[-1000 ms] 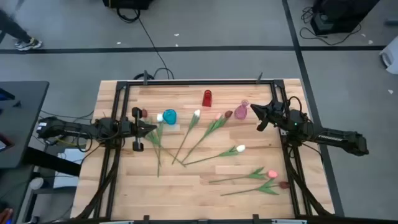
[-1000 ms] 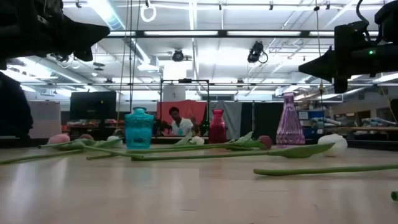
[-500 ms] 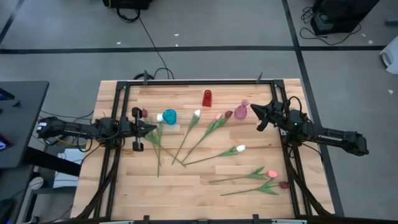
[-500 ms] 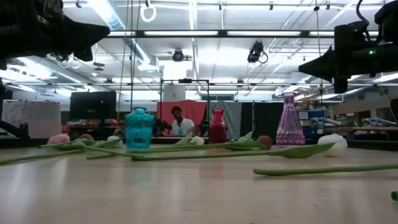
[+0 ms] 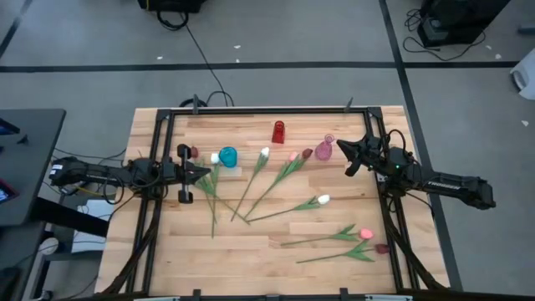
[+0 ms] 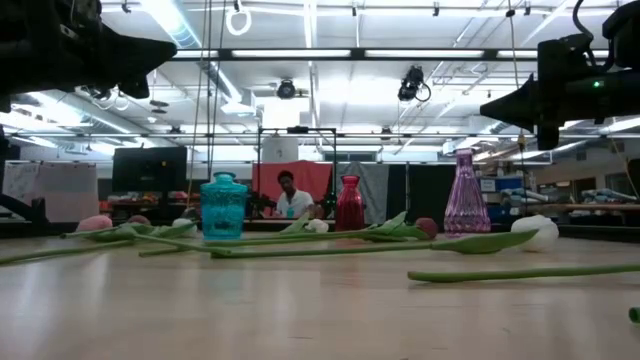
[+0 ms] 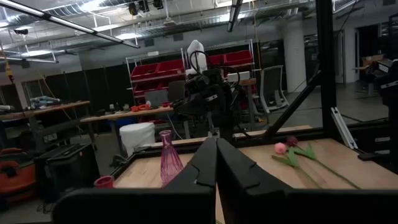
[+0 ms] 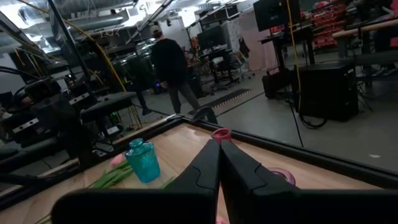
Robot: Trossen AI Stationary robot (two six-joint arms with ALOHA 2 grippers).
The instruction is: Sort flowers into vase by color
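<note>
Flowers (image 5: 276, 180) lie flat on the desk (image 5: 251, 251), none in a vase. Central ones fan out, stems meeting near-left, heads pointing far-right toward the blue vase (image 5: 227, 155), red vase (image 5: 278, 131) and pink vase (image 5: 324, 148). Two lie near-right, heads pointing right. Left claw (image 5: 205, 171) pressed together at the left edge; right claw (image 5: 341, 148) pressed together beside the pink vase.

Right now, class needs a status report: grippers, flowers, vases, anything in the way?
Left gripper shut, empty, above table. Right gripper shut, empty, by pink vase. Flowers all lying on table; none in vases. Nothing blocking.
</note>
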